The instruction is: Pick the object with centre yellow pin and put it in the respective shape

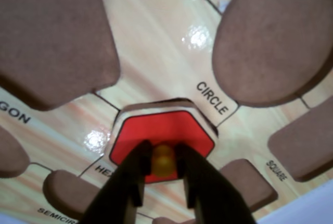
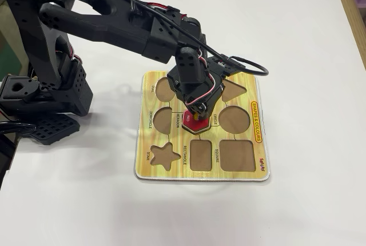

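Your gripper [image 1: 164, 174] has its two fingers [image 1: 132, 174] closed narrowly on the yellow knob [image 1: 163, 160] of the red hexagon piece [image 1: 161, 133]. In the wrist view the piece sits in the hexagon recess [image 1: 156, 104] at the centre of the puzzle board [image 1: 156, 41], a dark gap showing along its upper edge. The circle recess [image 1: 273, 36] lies just beside it. In the fixed view, bare white table [image 2: 297, 28] surrounds the board.

This looks like a hobby or home robotics bench rather than a kitchen or shop. A plain white table [image 2: 297, 40] fills the fixed view, carrying a small black robot arm [image 2: 86, 23] with exposed wiring and a child's wooden shape-sorting board [image 2: 146, 160] (printed with shape names). A strip of wood-toned furniture edge [image 2: 350, 6] shows at the right.
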Controlling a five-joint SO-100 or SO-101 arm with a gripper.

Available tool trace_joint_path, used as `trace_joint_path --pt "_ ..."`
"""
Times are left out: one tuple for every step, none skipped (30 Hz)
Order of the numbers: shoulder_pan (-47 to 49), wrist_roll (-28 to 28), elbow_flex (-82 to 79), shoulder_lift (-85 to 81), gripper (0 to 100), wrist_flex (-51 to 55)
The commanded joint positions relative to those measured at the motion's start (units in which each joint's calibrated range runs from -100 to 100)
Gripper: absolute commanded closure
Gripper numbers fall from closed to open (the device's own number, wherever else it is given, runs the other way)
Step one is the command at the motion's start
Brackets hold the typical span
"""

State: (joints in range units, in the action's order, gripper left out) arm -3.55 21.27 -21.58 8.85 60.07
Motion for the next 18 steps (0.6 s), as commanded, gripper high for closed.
trace_joint_path --pt "-1.13 -0.3 0.63 -1.4 99 0.43" --pt "-1.13 -0.3 0.63 -1.4 99 0.43" --pt "-1.13 -0.3 0.72 -1.4 99 0.43" --pt "-1.13 -0.3 0.72 -1.4 99 0.43" --pt "-1.13 -0.3 0.72 -1.4 99 0.43" --pt "-1.13 -0.3 0.72 -1.4 99 0.43" --pt "-1.33 -0.3 0.72 -1.4 99 0.43" --pt "-2.01 -0.3 0.72 -1.4 99 0.43" --pt "-2.6 -0.3 0.72 -1.4 99 0.43" --pt "-2.79 -0.3 0.72 -1.4 99 0.43" --pt "-2.79 -0.3 0.72 -1.4 99 0.43" --pt "-2.79 -0.3 0.72 -1.4 99 0.43" --pt "-2.79 -0.3 0.72 -1.4 99 0.43" --pt "-2.79 -0.3 0.72 -1.4 99 0.43" --pt "-2.79 -0.3 0.72 -1.4 99 0.43" --pt "-2.79 -0.3 0.72 -1.4 99 0.43" --pt "-2.79 -0.3 0.72 -1.4 99 0.43" --pt "-2.79 -0.3 0.72 -1.4 99 0.43"
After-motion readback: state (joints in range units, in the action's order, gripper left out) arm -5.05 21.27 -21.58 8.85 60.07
